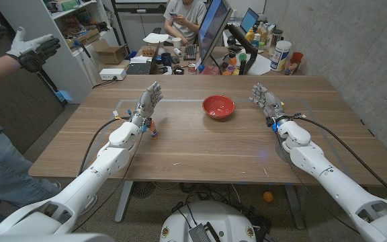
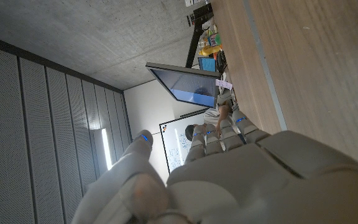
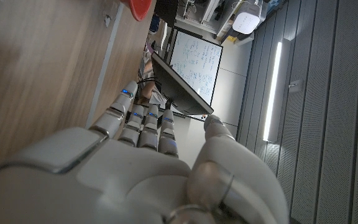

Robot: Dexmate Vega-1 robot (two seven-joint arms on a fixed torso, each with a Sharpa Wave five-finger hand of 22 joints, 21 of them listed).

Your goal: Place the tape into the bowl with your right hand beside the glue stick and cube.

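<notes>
A red bowl (image 1: 218, 106) stands on the wooden table (image 1: 200, 151) a little beyond its middle, and nothing shows inside it. Its rim (image 3: 138, 7) also appears in the right wrist view. My right hand (image 1: 264, 99) is raised to the right of the bowl, fingers stretched out and apart, holding nothing. My left hand (image 1: 149, 101) is up to the left of the bowl, fingers also spread and empty. A small orange and blue object (image 1: 153, 129) stands on the table just beside my left wrist; I cannot tell what it is.
A person's gloved hand (image 1: 33, 48) is held up at the far left, and another person (image 1: 184, 16) sits behind the table. Monitors (image 1: 213, 30), bottles and boxes crowd the desk beyond the table's far edge. A concrete wall runs along the right.
</notes>
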